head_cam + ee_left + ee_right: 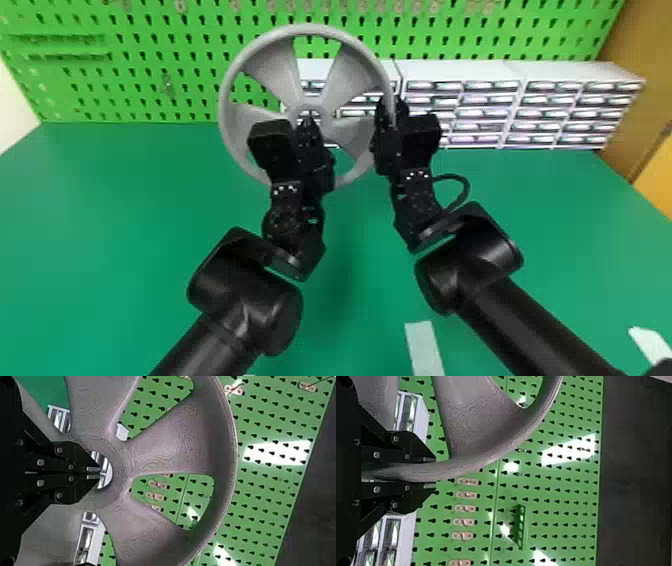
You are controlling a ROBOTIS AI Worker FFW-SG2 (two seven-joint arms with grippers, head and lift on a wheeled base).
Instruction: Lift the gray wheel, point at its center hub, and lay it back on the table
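- Head view: my right gripper (392,107) has the wheel (345,75) clenched by its rim (307,29), on the right side, and the wheel stands up off the table (150,200) with its broad face towards me
- Its axle line runs from me towards the pegboard (195,75), so the hub (309,106) lies straight ahead of my left gripper (308,121), which is the nearer of the two to it; my right one sits well out to the side
- Left wrist view: my left gripper is closed on itself, nothing pinched, its tips lined up over the hub's hole; whether they touch or enter it I cannot tell
- Right wrist view: the rim passes between the two halves of my right gripper, and the spokes spread off to one side, towards the hub
- I judge the pointing to be under way; next I would draw my left gripper back along the axle line, then tip the wheel flat and lower it, minding that a one-sided hold could let it twist
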